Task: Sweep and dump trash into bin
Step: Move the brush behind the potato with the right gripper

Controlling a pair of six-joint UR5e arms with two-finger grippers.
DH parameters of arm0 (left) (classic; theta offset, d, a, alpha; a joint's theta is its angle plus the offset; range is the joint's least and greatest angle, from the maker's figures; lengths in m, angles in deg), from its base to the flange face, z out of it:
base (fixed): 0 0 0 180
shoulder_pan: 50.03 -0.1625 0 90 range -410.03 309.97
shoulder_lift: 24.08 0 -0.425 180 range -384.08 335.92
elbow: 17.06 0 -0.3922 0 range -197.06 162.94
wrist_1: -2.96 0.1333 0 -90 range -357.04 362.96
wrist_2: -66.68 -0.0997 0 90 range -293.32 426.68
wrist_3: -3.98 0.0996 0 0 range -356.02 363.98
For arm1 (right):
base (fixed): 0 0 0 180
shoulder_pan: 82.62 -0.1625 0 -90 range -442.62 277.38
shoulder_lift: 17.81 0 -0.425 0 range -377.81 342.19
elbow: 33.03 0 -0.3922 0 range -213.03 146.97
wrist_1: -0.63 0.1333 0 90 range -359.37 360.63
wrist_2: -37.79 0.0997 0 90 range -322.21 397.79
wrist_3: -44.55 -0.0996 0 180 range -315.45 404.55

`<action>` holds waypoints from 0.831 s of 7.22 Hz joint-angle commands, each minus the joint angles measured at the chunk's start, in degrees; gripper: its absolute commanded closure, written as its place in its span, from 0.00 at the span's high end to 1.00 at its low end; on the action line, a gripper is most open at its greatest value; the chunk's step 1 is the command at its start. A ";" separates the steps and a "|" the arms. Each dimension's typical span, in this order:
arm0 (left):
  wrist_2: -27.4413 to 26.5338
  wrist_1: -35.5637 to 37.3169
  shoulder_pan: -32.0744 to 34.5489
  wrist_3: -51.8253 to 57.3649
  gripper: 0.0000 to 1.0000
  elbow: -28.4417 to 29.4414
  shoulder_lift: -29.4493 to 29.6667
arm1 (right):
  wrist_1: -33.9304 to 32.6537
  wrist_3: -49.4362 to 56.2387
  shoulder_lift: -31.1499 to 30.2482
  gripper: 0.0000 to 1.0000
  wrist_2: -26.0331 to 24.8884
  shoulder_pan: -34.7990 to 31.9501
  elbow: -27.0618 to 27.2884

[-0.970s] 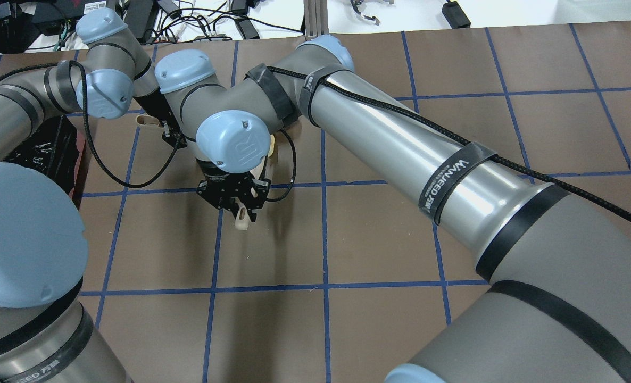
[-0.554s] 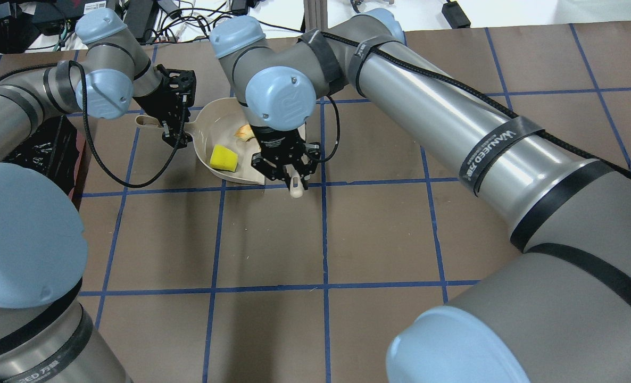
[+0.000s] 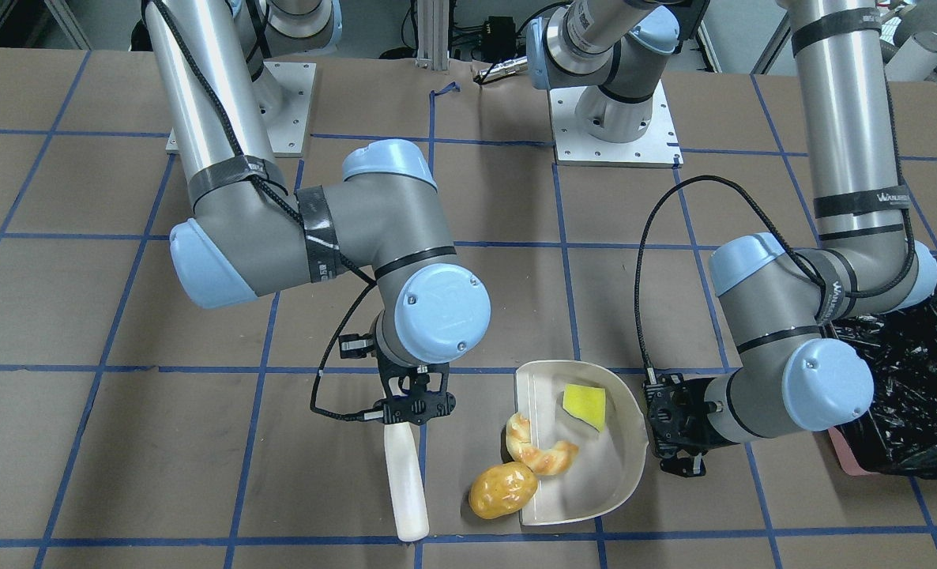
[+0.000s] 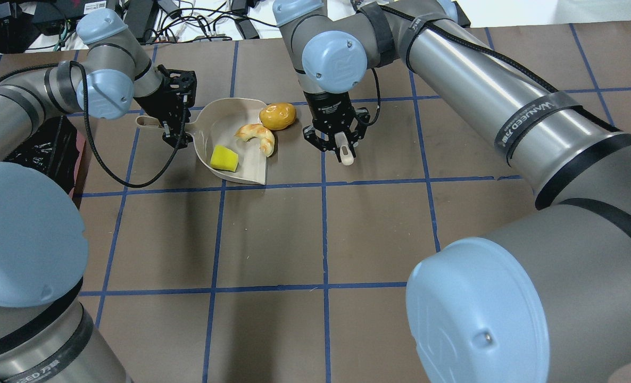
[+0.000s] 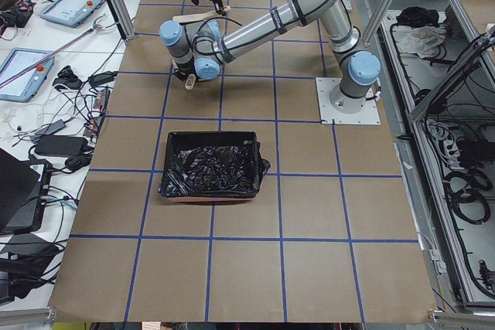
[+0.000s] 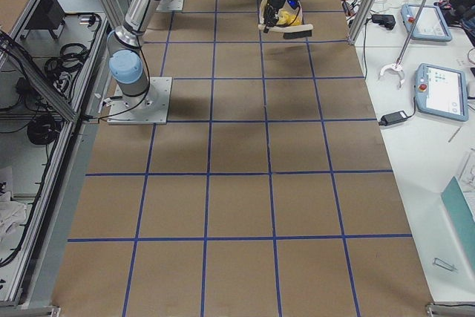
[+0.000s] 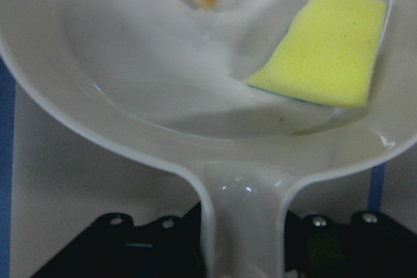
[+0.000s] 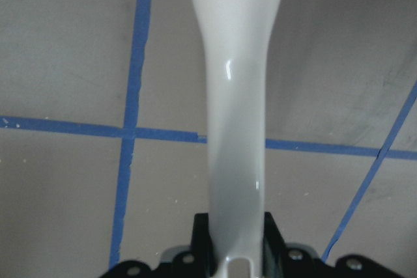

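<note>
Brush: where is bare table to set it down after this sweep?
Free: the squares on the robot's side of the dustpan, and those right of the right pincer. Crowded: the dustpan mouth with potato and croissant, and its handle by the left pincer.

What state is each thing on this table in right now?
Dustpan, handle clamped by left gripper.
Brush, handle clamped by right gripper.
Sponge, inside the dustpan.
Pastry, at the dustpan's open lip, mostly inside.
Potato, on the table just outside the lip.
Bin, open, bag-lined, no trash seen inside.
</note>
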 commanded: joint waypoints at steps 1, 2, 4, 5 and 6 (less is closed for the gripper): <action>0.00 0.00 0.01 -0.07 0.22 0.00 0.08 | 0.17 3.30 5.56 0.00 -2.37 1.03 -5.59; 0.00 0.00 0.01 -0.07 0.22 -0.09 0.09 | 0.43 3.40 5.93 0.00 -3.16 0.94 -6.57; 0.00 0.00 0.01 0.01 0.22 0.00 0.09 | 0.61 4.45 6.20 0.00 -3.52 0.50 -6.76; 0.00 0.00 0.01 -0.07 0.22 0.00 0.09 | 1.13 4.45 6.20 0.00 -3.17 -0.20 -6.76; 0.00 0.00 0.01 -0.07 0.22 -0.09 0.00 | 1.31 4.37 6.37 0.00 -3.08 -0.81 -6.76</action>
